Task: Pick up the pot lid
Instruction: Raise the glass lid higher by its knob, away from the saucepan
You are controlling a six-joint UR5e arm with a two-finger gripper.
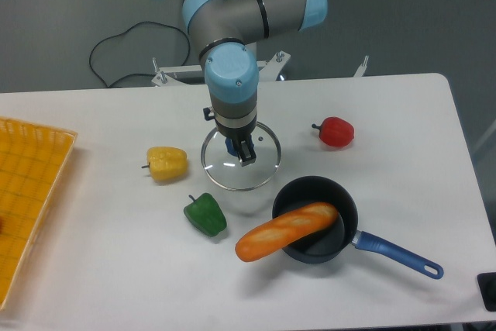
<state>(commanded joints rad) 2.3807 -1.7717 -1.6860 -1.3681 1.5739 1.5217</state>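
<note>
My gripper [239,143] reaches down from the top centre, its fingertips at the small dark knob in the middle of the pot lid [232,176]. It is shut on the lid by that knob. The lid is round and clear with a thin pale rim, and it hangs under the fingers, left of the black pan. The arm hides part of the lid's far side, and the fingertips' exact contact is hard to make out.
A black pan [353,207] with a blue handle holds a long orange item [271,239] that sticks out leftward. Around the lid lie a yellow pepper [167,163], a green pepper [204,215] and a red pepper [335,132]. An orange crate [31,191] stands far left.
</note>
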